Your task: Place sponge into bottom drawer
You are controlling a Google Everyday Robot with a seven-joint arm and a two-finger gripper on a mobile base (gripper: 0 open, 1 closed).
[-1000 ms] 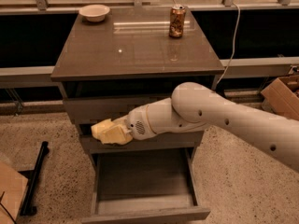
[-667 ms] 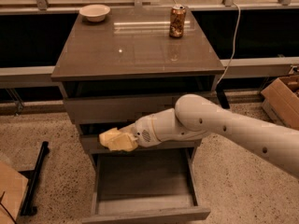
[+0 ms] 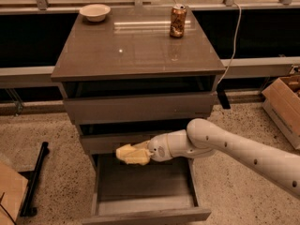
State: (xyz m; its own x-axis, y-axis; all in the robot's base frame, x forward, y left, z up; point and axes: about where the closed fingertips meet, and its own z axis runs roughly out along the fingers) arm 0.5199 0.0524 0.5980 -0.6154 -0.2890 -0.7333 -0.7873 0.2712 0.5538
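Speckled terrazzo floor (image 3: 56,172), dark glazing with a metal rail behind. Grey-brown cabinet, glossy tabletop (image 3: 136,50) showing light reflections.

- Cream bowl (image 3: 94,11), round and shallow, at the tabletop's back-left corner.
- Soda can (image 3: 177,20), brown/copper with a silver top, near the back edge, right of centre. Print not readable.
- White cable (image 3: 233,41) drops past the back-right corner.
- Cardboard box (image 3: 283,102) on the floor to the right; black bar stand (image 3: 35,182) on the floor to the left.
- Top drawer (image 3: 140,108) is shut, middle drawer (image 3: 108,143) also shut; flat fronts, no handles.
- Bottom drawer (image 3: 150,184) is pulled well out, plain grey tray.

White smooth-shelled arm (image 3: 234,146) comes in from the right. Small oval mark on the wrist, unreadable. Pincer (image 3: 144,153) is clamped on the sponge (image 3: 127,154), a pale yellow soft foam block pinched in the grip. It's held in the air just in front of the middle drawer's face, above the back-left part of the bottom drawer's tray, not touching it.
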